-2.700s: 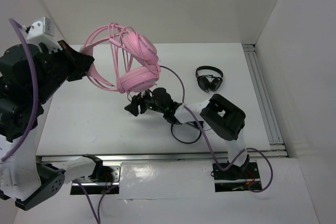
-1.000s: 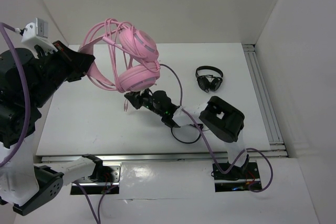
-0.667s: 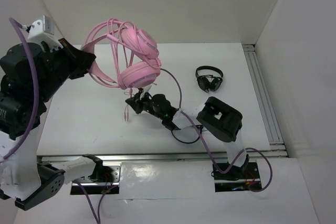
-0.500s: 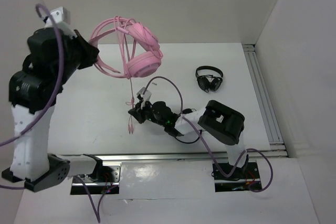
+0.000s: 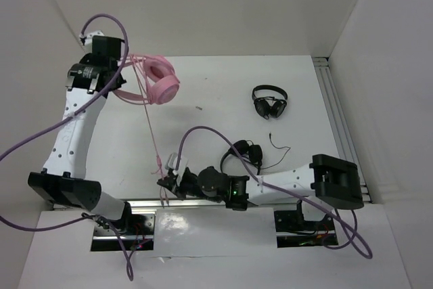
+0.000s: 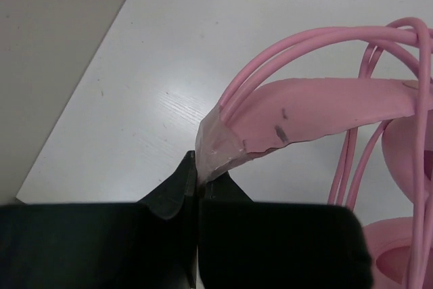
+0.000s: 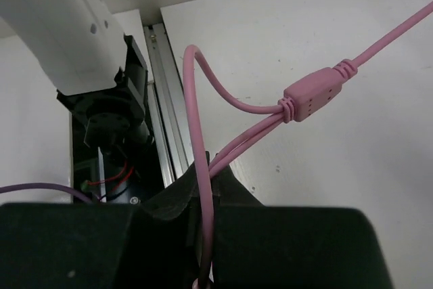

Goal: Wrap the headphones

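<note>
The pink headphones (image 5: 154,84) hang over the far left of the table, and my left gripper (image 5: 119,78) is shut on them. In the left wrist view the gripper (image 6: 197,182) pinches the taped end of the headband (image 6: 318,109), with an ear cup (image 6: 406,160) at the right edge. The thin pink cable (image 5: 150,133) runs straight from the headset down to my right gripper (image 5: 165,182) at the near edge. In the right wrist view that gripper (image 7: 206,179) is shut on the cable strands, just below the pink junction block (image 7: 314,93).
Small black headphones (image 5: 269,103) lie at the back right. Another black pair (image 5: 245,153) with a thin black lead lies near the right arm. A metal rail (image 5: 338,126) lines the table's right side. The left arm's base (image 7: 101,109) stands close beside the right gripper.
The left arm lowered the headphones at the far left. The right gripper closed on the cable and moved to the near edge, drawing the cable straight and uncovering a black pair.
</note>
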Robot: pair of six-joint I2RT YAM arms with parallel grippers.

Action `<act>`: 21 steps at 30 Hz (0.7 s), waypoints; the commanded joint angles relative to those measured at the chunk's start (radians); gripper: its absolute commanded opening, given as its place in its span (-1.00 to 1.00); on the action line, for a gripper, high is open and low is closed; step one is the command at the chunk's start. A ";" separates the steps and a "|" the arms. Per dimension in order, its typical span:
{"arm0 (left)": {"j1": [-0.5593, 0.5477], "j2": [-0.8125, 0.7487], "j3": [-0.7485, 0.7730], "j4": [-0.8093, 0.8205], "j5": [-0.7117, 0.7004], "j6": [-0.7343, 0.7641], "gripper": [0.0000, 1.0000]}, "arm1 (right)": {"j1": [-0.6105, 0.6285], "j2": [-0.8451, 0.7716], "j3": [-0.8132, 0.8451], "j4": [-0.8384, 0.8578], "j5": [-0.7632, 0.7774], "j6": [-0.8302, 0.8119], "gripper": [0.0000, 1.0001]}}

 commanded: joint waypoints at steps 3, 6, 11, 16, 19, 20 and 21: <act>-0.023 -0.138 -0.286 0.325 -0.245 -0.044 -1.00 | 0.120 -0.114 0.105 -0.321 0.246 -0.215 -1.00; -0.063 -0.250 -0.552 0.418 -0.257 0.033 -1.00 | 0.144 -0.142 0.183 -0.441 0.423 -0.319 -1.00; -0.120 -0.330 -0.698 0.470 -0.206 0.118 -1.00 | 0.144 -0.182 0.251 -0.501 0.618 -0.476 -1.00; -0.233 -0.373 -0.747 0.443 0.006 0.257 -1.00 | 0.093 -0.222 0.325 -0.501 0.652 -0.597 -1.00; -0.291 -0.411 -0.793 0.413 0.133 0.308 -1.00 | 0.030 -0.231 0.361 -0.501 0.632 -0.640 -1.00; -0.304 -0.421 -0.793 0.403 0.158 0.308 -1.00 | 0.003 -0.231 0.371 -0.501 0.623 -0.650 -1.00; -0.314 -0.430 -0.807 0.392 0.198 0.323 -1.00 | -0.010 -0.231 0.371 -0.469 0.632 -0.663 -1.00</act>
